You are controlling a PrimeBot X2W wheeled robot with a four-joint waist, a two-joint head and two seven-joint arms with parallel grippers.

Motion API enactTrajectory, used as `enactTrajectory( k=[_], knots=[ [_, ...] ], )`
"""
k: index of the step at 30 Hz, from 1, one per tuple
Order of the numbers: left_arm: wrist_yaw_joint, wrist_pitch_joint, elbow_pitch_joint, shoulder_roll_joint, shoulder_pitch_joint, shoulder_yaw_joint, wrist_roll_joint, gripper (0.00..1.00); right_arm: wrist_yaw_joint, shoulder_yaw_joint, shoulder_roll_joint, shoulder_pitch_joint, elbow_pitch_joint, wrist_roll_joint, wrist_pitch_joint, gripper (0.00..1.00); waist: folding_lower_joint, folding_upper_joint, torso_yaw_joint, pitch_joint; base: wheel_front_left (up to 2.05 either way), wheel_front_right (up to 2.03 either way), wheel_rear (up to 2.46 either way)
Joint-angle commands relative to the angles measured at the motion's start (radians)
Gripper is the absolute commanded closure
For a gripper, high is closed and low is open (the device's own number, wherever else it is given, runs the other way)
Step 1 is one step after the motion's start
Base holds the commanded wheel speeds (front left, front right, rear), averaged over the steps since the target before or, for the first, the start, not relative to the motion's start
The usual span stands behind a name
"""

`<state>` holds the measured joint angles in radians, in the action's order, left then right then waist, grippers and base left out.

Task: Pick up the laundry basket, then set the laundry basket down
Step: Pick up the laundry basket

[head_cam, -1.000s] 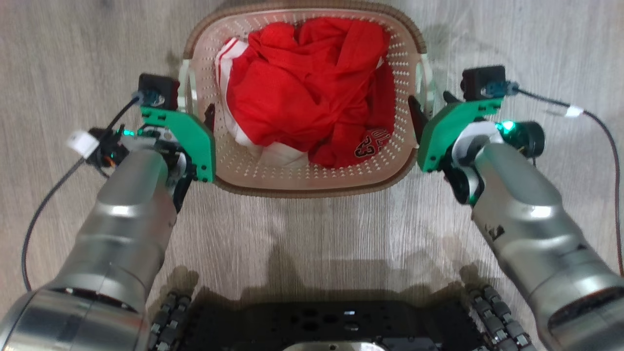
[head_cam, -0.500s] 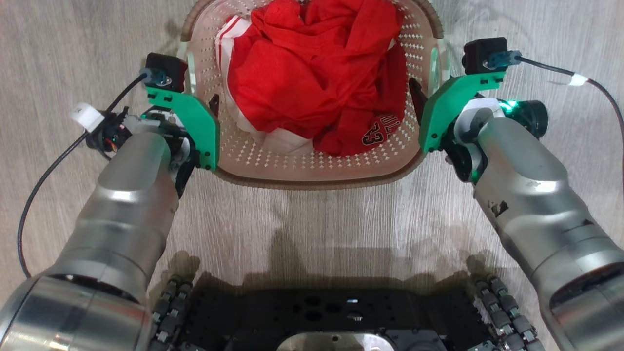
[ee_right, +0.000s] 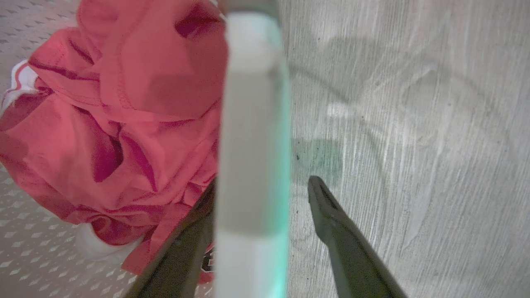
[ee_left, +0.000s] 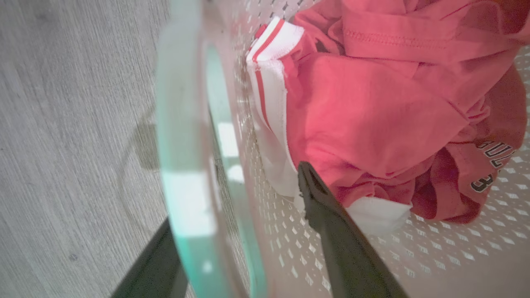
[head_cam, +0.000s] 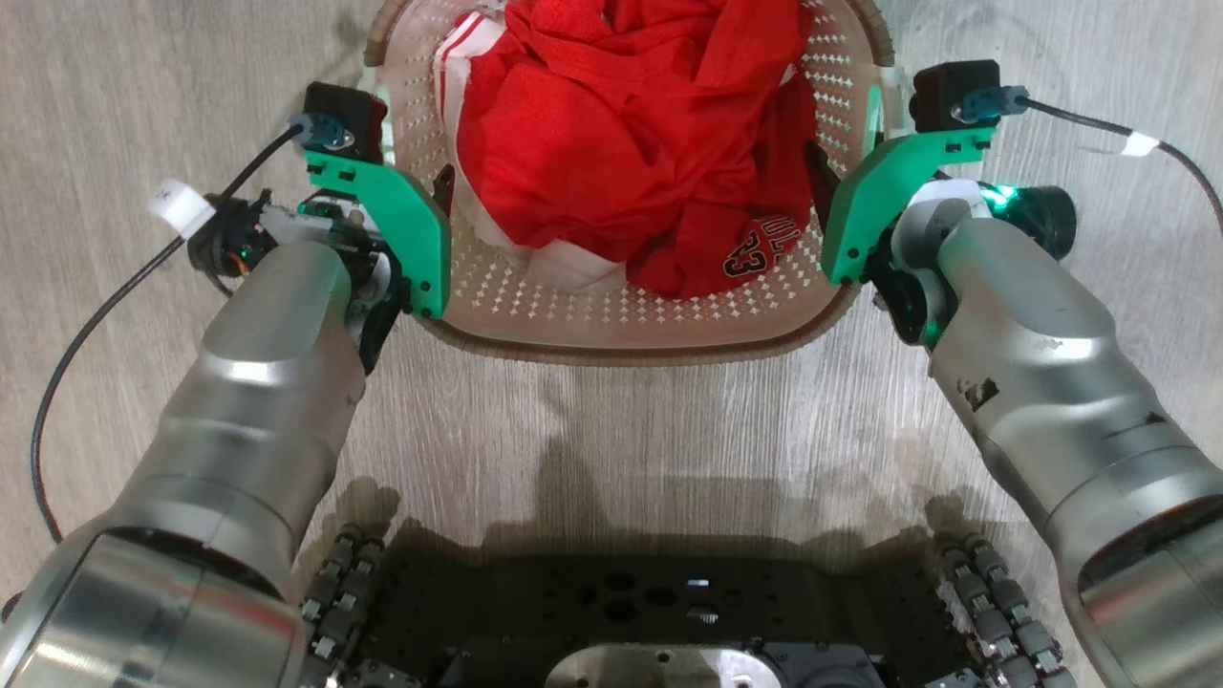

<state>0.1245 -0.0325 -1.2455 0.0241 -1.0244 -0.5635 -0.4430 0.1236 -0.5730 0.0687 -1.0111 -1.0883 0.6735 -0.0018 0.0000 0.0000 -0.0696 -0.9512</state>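
The floor (head_cam: 611,420) is pale grey-beige board with a fine wood grain, its streaks running up and down the head view. The light is even and rather cool. Soft dark shadows pool along the lower part of that view, and one narrow tongue of shadow (head_cam: 564,478) reaches up from them. In the left wrist view the grain runs on a slant and a dim brownish shadow patch (ee_left: 145,142) lies on it. In the right wrist view the boards look paler, with a whitish sheen (ee_right: 339,109) and a faint greenish-grey patch (ee_right: 316,159) below it.
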Motion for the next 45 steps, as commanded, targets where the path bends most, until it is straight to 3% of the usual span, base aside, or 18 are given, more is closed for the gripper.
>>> enactTrajectory(
  k=[1,2,13,19,26,33,45],
  knots=[
    [0.006,-0.008,0.011,0.026,0.016,0.001,-0.017,0.34,0.007,-0.022,-0.019,0.036,0.007,0.012,-0.009,0.45,0.0000,0.0000,-0.003,0.000,0.00,0.00,0.00],
    [0.006,-0.007,0.014,0.026,0.018,-0.008,-0.028,1.00,0.007,-0.028,-0.019,0.036,0.005,0.017,-0.008,0.97,0.0000,0.0000,-0.004,0.000,0.00,0.00,0.00],
    [0.006,0.053,0.081,0.026,0.053,-0.153,-0.164,1.00,0.007,-0.075,-0.019,0.036,-0.013,0.072,0.008,1.00,0.0000,0.0000,-0.013,0.016,0.00,0.00,0.00],
    [0.006,0.075,0.086,0.026,0.071,-0.244,-0.219,1.00,0.007,-0.120,-0.019,0.062,-0.015,0.114,0.114,1.00,0.0000,0.0000,-0.012,0.061,0.00,0.00,0.00],
    [0.006,0.146,0.109,0.029,0.137,-0.367,-0.284,1.00,0.007,-0.164,-0.019,0.115,0.011,0.171,0.189,1.00,0.0000,0.0000,-0.008,0.188,0.00,0.00,0.00],
    [0.006,0.141,0.150,0.043,0.179,-0.424,-0.358,1.00,0.007,-0.185,-0.019,0.145,0.046,0.209,0.186,1.00,0.0000,0.0000,-0.004,0.300,0.00,0.00,0.00],
    [0.006,0.228,0.250,0.117,0.311,-0.568,-0.465,1.00,0.007,-0.262,-0.019,0.288,0.115,0.279,0.275,1.00,0.0000,0.0000,0.018,0.561,0.00,0.00,0.00]
  ],
)
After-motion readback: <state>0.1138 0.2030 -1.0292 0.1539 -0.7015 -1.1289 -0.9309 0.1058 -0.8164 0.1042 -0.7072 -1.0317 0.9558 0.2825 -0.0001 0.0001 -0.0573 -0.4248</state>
